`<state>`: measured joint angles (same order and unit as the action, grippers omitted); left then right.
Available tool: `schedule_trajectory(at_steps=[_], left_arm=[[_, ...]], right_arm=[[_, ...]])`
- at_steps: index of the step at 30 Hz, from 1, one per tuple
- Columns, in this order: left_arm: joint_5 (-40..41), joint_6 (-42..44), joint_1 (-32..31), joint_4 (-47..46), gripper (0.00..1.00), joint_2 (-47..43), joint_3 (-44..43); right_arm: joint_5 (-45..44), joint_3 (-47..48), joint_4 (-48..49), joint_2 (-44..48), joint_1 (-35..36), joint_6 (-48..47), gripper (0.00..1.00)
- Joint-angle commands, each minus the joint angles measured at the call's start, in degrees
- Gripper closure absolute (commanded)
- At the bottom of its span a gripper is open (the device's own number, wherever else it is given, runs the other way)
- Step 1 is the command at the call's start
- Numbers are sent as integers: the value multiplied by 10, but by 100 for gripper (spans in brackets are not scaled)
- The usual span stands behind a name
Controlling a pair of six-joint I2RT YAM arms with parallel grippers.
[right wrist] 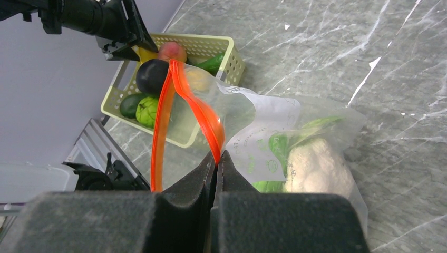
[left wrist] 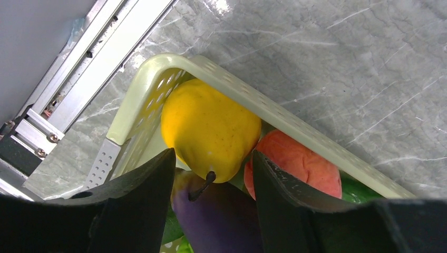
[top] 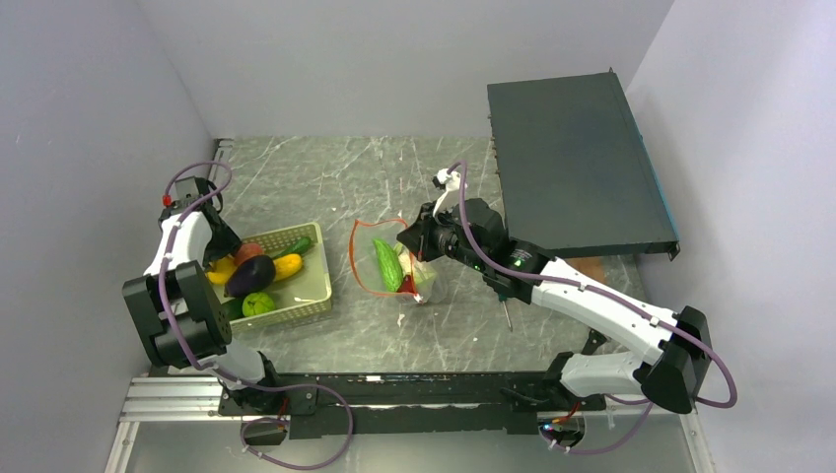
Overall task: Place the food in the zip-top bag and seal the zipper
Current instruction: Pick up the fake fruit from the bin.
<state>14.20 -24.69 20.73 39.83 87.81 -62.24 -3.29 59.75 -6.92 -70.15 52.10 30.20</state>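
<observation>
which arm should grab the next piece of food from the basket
Left. The open left gripper straddles the yellow fruit in the basket; the right gripper is shut on the zipper, holding the bag open.

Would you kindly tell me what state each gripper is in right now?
Left gripper: open, flanking the yellow fruit.
Right gripper: shut on the zipper.

No word or number can be read outright. The bag (right wrist: 321, 118) has a white printed panel (right wrist: 266, 118) with faint lines of small grey print near its upper edge, too blurred and creased to make out. Lower on the panel are two small round green marks (right wrist: 271, 166), possibly logos or recycling signs; any letters in them are too small to read
</observation>
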Motion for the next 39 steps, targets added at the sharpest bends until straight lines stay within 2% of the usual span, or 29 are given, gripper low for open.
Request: schedule_trajectory(at_steps=[1,5,16,23,26,31,39], left_arm=[[-3,1,2,-10,41,-5,-11],[13,-3,2,-7,48,-12,-14],[31,-4,1,-19,76,-63,16],[37,-5,0,-29,88,-110,33],[28,0,1,-40,99,-140,42],[12,15,-5,-61,100,-196,60],[-79,80,-36,-139,100,-313,114]], right_arm=[[3,16,28,14,-2,2,100],[5,18,25,17,-2,-1,100],[0,11,24,33,-2,6,100],[-1,7,24,45,-2,10,100],[6,9,24,43,-2,10,100],[4,10,23,38,-2,9,100],[3,-4,36,40,-2,13,100]])
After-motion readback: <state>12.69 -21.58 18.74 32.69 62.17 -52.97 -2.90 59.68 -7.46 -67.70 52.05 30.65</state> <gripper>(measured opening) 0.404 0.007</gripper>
